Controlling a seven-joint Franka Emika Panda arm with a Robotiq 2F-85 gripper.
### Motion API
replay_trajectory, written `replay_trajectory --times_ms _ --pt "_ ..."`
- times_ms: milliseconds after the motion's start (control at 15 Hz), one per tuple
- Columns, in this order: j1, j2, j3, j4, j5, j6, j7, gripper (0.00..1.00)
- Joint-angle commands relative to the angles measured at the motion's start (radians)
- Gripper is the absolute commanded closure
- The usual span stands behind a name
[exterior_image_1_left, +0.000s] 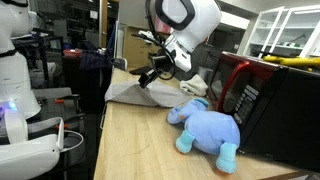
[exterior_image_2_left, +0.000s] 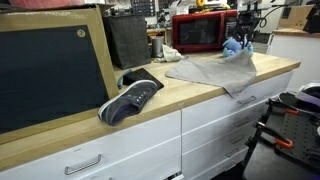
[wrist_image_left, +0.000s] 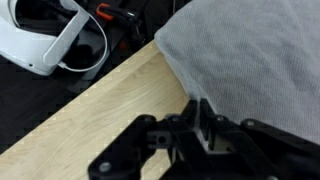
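A grey cloth (exterior_image_1_left: 132, 93) lies spread on the wooden counter (exterior_image_1_left: 130, 150); it also shows with one edge lifted to my gripper in an exterior view. My gripper (exterior_image_1_left: 149, 78) hangs at the cloth's edge, fingers pressed together. In the wrist view the shut fingertips (wrist_image_left: 201, 112) pinch the rim of the grey cloth (wrist_image_left: 250, 50), which fills the upper right. A blue plush toy (exterior_image_1_left: 208, 128) lies on the counter just beside the cloth, in front of the microwave (exterior_image_1_left: 270, 100).
A grey shoe (exterior_image_2_left: 130, 100) rests on the counter (exterior_image_2_left: 170, 100) away from the cloth. The red microwave (exterior_image_2_left: 198, 32) stands at the back with the plush toy (exterior_image_2_left: 232, 45) near it. A white robot body (exterior_image_1_left: 15, 90) and white gear (wrist_image_left: 40, 40) sit beyond the counter edge.
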Motion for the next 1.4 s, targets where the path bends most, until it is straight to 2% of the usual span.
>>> replay_trajectory --times_ms 0,267,467,733,1000,1333 --pt "0.04 0.029 -0.008 0.049 0.015 -0.064 0.158 0.98" --pt "0.073 0.057 -0.001 0.083 0.059 -0.078 0.303 0.98" --pt "0.085 0.074 0.013 0.104 0.16 -0.047 0.384 0.98" --pt "0.101 0.078 0.034 0.112 0.282 0.02 0.453 0.98" --pt "0.111 0.104 0.051 0.137 0.348 0.108 0.504 0.98" --pt "0.115 0.172 0.069 0.223 0.417 0.19 0.625 0.98"
